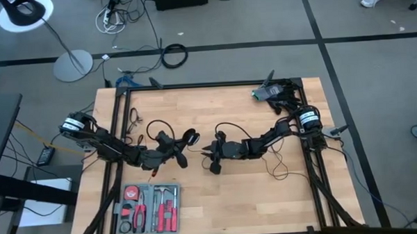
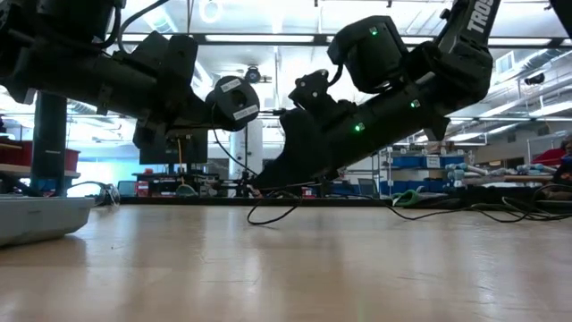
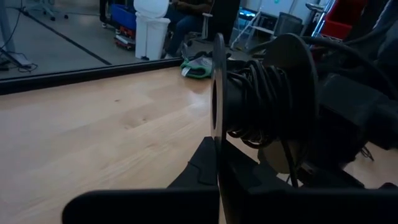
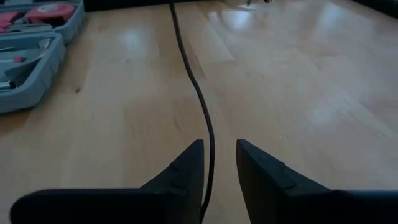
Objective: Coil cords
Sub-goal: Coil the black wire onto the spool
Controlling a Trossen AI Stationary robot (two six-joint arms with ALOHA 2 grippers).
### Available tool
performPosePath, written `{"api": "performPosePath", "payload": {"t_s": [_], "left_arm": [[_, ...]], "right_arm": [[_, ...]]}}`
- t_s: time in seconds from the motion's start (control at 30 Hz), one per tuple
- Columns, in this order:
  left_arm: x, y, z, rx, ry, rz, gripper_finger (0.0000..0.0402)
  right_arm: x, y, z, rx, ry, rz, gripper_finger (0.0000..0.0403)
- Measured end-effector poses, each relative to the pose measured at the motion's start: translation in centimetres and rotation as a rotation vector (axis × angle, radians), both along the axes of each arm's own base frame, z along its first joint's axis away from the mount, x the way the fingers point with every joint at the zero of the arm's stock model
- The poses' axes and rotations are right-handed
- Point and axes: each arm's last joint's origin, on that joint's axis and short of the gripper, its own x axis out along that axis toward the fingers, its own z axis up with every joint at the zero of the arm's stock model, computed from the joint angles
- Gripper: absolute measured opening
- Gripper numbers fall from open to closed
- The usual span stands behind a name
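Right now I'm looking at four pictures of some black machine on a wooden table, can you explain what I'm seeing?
It is a robot with two dark arms, each ending in a two-finger claw. One picture looks straight down, one looks level across the table, and two come from cameras on the wrists. The left claw is shut on a round black spool with cord wound round it, held above the wood. The right claw faces it, and the black cord runs across the table and between its slightly parted fingers. A grey tool case with red-handled tools lies near the table's front edge.
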Motion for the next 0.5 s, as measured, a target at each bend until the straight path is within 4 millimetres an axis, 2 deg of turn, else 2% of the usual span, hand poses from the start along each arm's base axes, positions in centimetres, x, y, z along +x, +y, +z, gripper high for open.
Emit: {"api": "performPosePath", "payload": {"t_s": [0.1, 0.2, 0.33, 0.5], "left_arm": [[0.0, 0.0, 0.1, 0.001, -0.005, -0.004, 0.0000], [0.0, 0.0, 0.0, 0.003, 0.000, -0.005, 0.0000], [0.0, -0.1, -0.1, 0.008, 0.014, -0.010, 0.0000], [-0.1, -0.1, -0.2, 0.023, 0.036, -0.012, 0.0000]], "right_arm": [[0.0, -0.1, 0.0, 0.016, -0.003, -0.010, 0.0062], [0.0, -0.1, -0.1, 0.021, 0.000, -0.013, 0.0015], [-0.3, -0.4, 0.1, 0.047, 0.033, -0.089, 0.0006], [-1.3, -2.2, 1.1, 0.107, 0.138, -0.187, 0.0003]]}}
